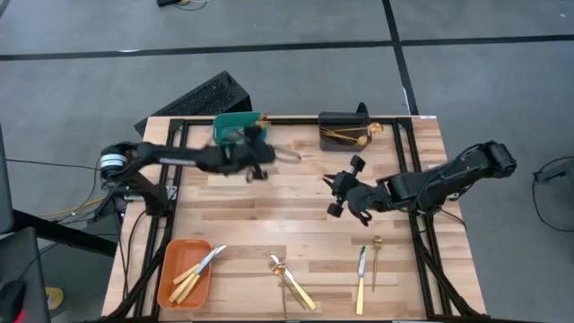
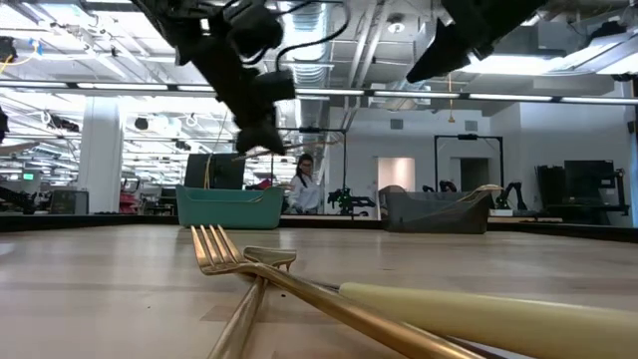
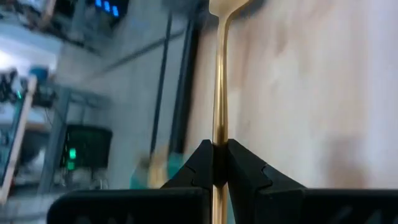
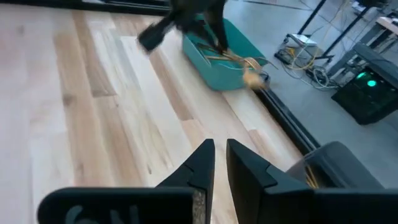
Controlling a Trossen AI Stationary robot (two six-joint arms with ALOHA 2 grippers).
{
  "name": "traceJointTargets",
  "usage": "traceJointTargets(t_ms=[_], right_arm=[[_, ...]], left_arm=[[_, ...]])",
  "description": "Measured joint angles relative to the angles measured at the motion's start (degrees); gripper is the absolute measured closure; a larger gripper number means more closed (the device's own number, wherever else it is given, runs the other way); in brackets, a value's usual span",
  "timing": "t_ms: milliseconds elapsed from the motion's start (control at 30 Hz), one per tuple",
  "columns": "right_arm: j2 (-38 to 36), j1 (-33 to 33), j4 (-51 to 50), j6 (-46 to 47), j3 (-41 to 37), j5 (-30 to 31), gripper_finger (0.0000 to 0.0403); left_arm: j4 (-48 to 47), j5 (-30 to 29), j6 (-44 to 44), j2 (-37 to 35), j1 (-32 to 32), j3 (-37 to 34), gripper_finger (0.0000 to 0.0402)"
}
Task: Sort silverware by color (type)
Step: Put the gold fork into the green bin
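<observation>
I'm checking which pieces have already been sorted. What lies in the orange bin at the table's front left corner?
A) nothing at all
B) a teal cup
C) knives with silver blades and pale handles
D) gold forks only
C: the high view shows knives with silver blades and pale handles lying in the orange bin, with no forks among them.

You see an evenly lit table [image 1: 269, 215] under bright ceiling strip lights [image 2: 419, 95]; shadows are soft, both wrist views smear with motion blur, and the nearest fork [image 2: 229, 254] looks soft.
</observation>
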Motion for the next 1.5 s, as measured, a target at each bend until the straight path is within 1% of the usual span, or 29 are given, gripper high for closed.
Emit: traceJointTargets(t_ms=[67, 133, 233, 300, 333, 533, 633, 767, 933, 1033, 1100, 1167, 1233, 1267, 1333, 1400, 1500], right_arm=[[0.6, -0.2, 1.1, 0.0, -0.5, 0.4, 0.0336], [1.0, -0.3, 1.2, 0.1, -1.0, 0.4, 0.0336], [0.9, -0.3, 1.5, 0.1, -1.0, 0.5, 0.0336], [0.9, -0.3, 1.4, 0.1, -1.0, 0.4, 0.0336], [0.9, -0.2, 1.2, 0.1, -1.0, 0.4, 0.0336], [0.8, -0.1, 0.3, -0.4, -1.0, 0.0, 0.0336], [0.9, -0.1, 0.3, -0.4, -1.0, -0.1, 0.0336], [0.9, -0.1, 0.8, -0.4, -1.0, 0.9, 0.0336], [0.9, -0.2, 1.4, -0.5, -1.0, 0.9, 0.0336], [0.9, -0.2, 1.2, -1.8, -1.0, -0.4, 0.0336], [0.9, -0.4, 0.6, -1.2, -1.0, -4.9, 0.0336], [0.9, -1.2, 0.1, 0.3, -1.0, -11.3, 0.0336], [1.7, -1.9, 1.4, 1.6, -1.5, -16.8, 0.0336], [2.1, -2.3, 2.2, 2.2, -2.0, -18.0, 0.0336], [3.3, -2.6, 1.5, 6.0, -2.5, -17.7, 0.0336], [4.5, -2.6, 0.6, 12.4, -2.3, -16.3, 0.0336], [4.7, -1.2, -4.0, 19.3, -2.4, -16.4, 0.0336]], left_arm=[[-2.7, 2.4, 1.2, -1.7, 5.2, -0.3, 0.0395], [-3.9, 7.7, 1.7, -2.4, 10.4, -0.5, 0.0395], [-4.6, 17.2, 0.8, -2.3, 17.7, -0.7, 0.0389], [-4.2, 22.0, 0.3, -1.6, 21.3, -0.6, 0.0384], [-4.4, 23.2, 0.4, -1.2, 22.7, -0.6, 0.0383], [-4.2, 23.7, 0.0, -0.3, 27.7, -0.6, 0.0385], [-4.5, 23.7, -2.6, -0.2, 28.9, -0.6, 0.0372], [-5.0, 23.7, -5.5, -0.2, 29.1, -0.6, 0.0338], [-6.5, 23.7, -7.1, -0.2, 29.1, -0.6, 0.0291], [-7.3, 23.8, -10.9, -0.2, 28.8, -0.6, 0.0271], [-7.7, 23.9, -14.5, -0.2, 27.9, -0.6, 0.0266], [-7.8, 26.4, -17.1, -0.2, 26.3, -0.6, 0.0267], [-7.6, 28.6, -17.7, -0.2, 23.8, -0.6, 0.0271], [-7.3, 28.9, -17.6, -0.2, 22.4, -0.6, 0.0274], [-6.6, 29.0, -17.0, -0.2, 19.2, -0.6, 0.0279], [-5.9, 28.8, -17.1, -0.2, 15.9, -0.6, 0.0283], [-5.7, 28.2, -19.0, -0.2, 11.0, -0.6, 0.0285]])
